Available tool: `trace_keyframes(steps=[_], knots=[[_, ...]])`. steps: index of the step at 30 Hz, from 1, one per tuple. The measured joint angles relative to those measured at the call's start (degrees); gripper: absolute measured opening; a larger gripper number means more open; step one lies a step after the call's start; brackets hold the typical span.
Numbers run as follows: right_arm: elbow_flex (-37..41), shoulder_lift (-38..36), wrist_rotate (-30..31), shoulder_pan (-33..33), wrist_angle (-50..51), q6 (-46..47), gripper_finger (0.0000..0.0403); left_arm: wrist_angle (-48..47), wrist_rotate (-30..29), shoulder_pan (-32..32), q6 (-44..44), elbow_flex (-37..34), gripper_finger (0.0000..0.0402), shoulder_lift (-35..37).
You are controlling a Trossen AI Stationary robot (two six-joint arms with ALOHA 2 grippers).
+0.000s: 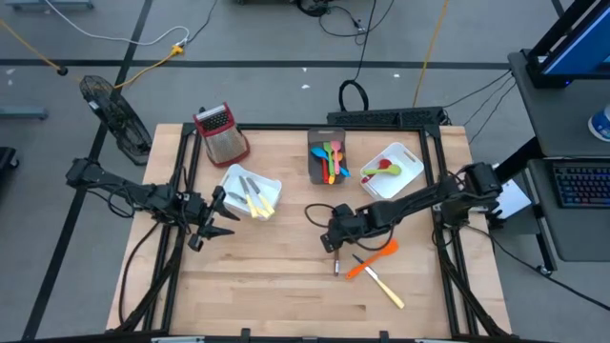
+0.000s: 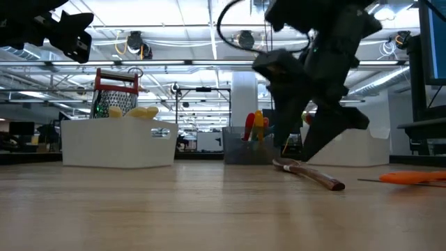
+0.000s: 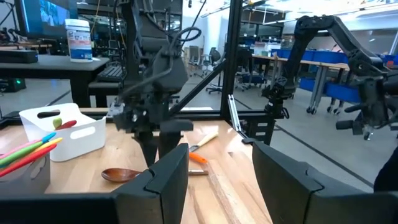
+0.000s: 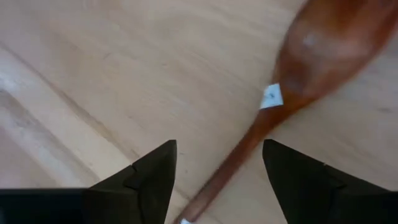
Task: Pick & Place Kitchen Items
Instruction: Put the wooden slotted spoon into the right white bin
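I see the red-topped box grater (image 1: 221,132) standing upright at the far left of the desk (image 1: 286,286). Two white bins (image 1: 250,193) (image 1: 393,170) and a grey bin (image 1: 327,155) sit along the back; a black fan (image 1: 114,112) lies on the floor.

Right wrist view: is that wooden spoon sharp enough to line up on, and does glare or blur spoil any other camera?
Right wrist view: the wooden spoon is soft and out of focus, with the right gripper open over its handle. Low view: bright ceiling lights leave the arm a dark silhouette, and the near table is blurred. High view: evenly lit, no glare. Left wrist view: the moving right arm is blurred.
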State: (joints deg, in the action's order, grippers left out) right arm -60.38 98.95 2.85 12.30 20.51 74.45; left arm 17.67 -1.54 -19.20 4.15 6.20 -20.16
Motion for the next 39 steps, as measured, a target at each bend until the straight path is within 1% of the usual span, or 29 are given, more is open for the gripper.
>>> trace_keyframes(steps=[3,11,15,19,21,23,27,30,33,36,39], knots=[[0.09,1.87,-2.8,-0.75,0.71,0.58,0.0226,0.0,0.0,0.0,0.01,0.0,0.0182,-0.02],[-0.18,5.45,-2.48,-1.71,0.14,3.23,0.0224,-0.86,-0.04,0.0,0.03,0.0,0.0182,0.0],[-0.2,5.78,0.33,-1.65,0.72,5.43,0.0223,-1.27,-0.04,0.0,0.06,0.0,0.0182,-0.02],[-0.11,5.93,4.63,-1.54,1.34,6.12,0.0222,-1.27,-0.04,0.0,0.06,0.0,0.0182,-0.02],[-0.11,6.0,5.5,-1.58,1.7,6.55,0.0217,-1.27,-0.04,0.0,0.06,0.0,0.0182,-0.01],[-0.11,6.12,5.97,-1.63,2.56,7.03,0.0207,-1.25,-0.04,0.0,0.06,0.0,0.0182,-0.02],[-0.07,8.61,5.94,-1.59,5.03,7.56,0.018,-1.23,-0.07,0.0,0.08,0.0,0.0182,-0.02],[-0.07,11.09,3.15,-1.65,7.05,9.19,0.0156,-1.18,-0.06,0.0,0.23,0.0,0.0182,-0.02],[-0.35,12.47,2.59,-1.03,8.25,11.75,0.0132,-1.18,-0.09,0.0,0.38,0.0,0.0182,-0.04],[-0.44,12.7,2.93,-0.14,10.06,13.81,0.0104,-1.22,-0.08,0.0,0.74,0.0,0.0182,-0.07],[-0.23,11.68,3.21,0.27,10.57,14.43,0.0066,-1.33,-0.07,0.0,0.76,0.0,0.0182,-0.07]])
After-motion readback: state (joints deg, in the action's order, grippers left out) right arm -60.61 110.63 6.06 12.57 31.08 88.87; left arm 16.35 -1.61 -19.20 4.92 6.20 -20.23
